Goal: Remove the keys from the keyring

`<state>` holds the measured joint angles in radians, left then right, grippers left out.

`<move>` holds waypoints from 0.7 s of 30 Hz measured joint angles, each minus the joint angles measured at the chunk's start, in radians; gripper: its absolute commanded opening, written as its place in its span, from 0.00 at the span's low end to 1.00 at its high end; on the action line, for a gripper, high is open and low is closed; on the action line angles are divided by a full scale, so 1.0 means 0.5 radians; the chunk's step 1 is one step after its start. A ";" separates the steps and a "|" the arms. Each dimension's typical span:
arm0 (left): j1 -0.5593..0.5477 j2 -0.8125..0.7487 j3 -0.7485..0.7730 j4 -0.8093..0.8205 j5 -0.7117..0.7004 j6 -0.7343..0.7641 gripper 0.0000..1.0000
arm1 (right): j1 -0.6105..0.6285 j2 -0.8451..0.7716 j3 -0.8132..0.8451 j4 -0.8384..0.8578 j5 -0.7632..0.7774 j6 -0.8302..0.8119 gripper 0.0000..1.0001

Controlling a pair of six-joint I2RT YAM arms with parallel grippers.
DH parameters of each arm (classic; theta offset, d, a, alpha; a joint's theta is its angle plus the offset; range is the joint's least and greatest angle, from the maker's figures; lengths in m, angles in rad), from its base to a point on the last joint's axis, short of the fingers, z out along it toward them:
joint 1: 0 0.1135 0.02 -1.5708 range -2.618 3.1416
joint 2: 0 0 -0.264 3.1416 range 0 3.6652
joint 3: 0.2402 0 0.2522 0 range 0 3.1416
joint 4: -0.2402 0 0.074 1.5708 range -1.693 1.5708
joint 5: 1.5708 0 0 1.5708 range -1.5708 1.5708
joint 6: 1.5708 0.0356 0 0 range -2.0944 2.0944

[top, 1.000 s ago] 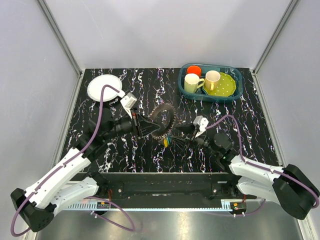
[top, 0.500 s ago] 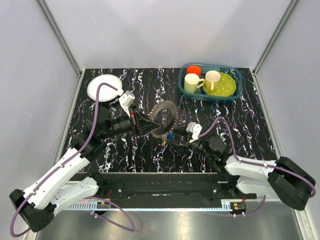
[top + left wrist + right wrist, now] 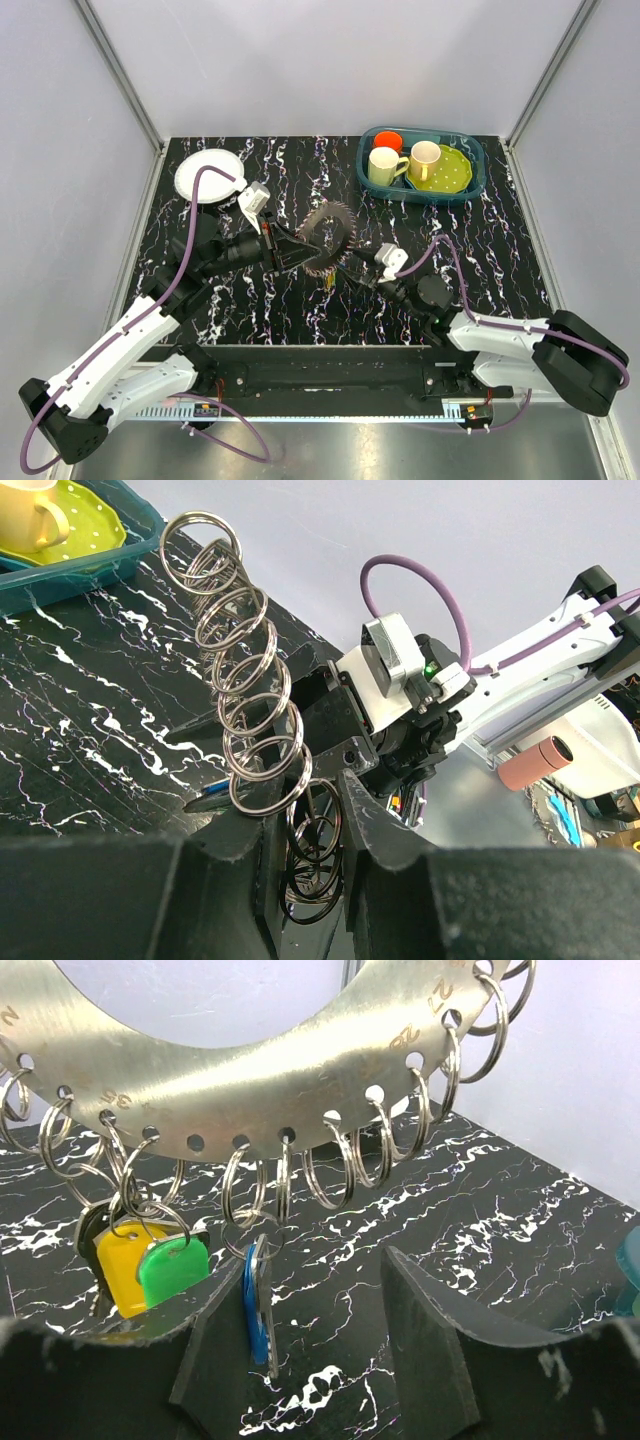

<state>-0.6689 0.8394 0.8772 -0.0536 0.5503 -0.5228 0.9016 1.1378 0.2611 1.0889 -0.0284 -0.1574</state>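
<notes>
**Insp:** Status of the task item, pls?

**Op:** Keyring (image 3: 250,1070) is a flat steel band w/ numbered holes. It is held up off the table (image 3: 500,260), standing on edge, near-left of the teal basket (image 3: 362,160): near it, not touching. Small split rings (image 3: 335,1165) hang thru most holes, and most in view carry nothing. Keys (image 3: 256,1305) bunch at the low rim, the part farthest from the basket. I see one blue-headed key, plus a yellow tag (image 3: 125,1265) and a green tag (image 3: 172,1265) w/ dark metal behind.

**Insp:** Grippers?

**Op:** My left gripper (image 3: 305,855) is clamped narrow on the band's rim, on the side away from the basket, and carries the whole assy. My right gripper (image 3: 315,1300) sits under the low rim, on the far side from the basket. Its fingers are parted and grip nothing. The blue key hangs in the gap close to one finger; can't tell if it touches.

**Insp:** Handling assessment?

**Op:** Judgement only.
- **Band:** stiff, smooth, prob. slick at the pads. Pinch across its flat faces at the rim.
- **Rings:** springy, hard to pry open, free to swing.
- **Keys:** light, hard, not fragile, but they dangle & twist.
- **Where to grip:** take the blue key by its flat head, pads on both faces, below its ring.
- **Risks:** a pull could drag the band askew in my left grip, or the neighbouring tags could snag
</notes>
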 measured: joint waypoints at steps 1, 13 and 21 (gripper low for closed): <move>0.000 0.000 0.000 0.000 0.001 0.000 0.00 | 0.000 0.008 0.000 0.007 -0.002 -0.001 0.57; 0.000 -0.010 0.000 -0.002 -0.008 -0.003 0.00 | 0.002 0.137 0.000 0.118 -0.093 0.047 0.56; 0.000 -0.039 0.000 0.000 -0.008 -0.008 0.00 | 0.002 0.221 0.001 0.210 -0.121 0.095 0.54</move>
<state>-0.6689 0.8200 0.8772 -0.0536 0.5461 -0.5270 0.9028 1.2484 0.2615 1.1938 -0.0887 -0.1101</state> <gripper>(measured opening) 0.240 0.544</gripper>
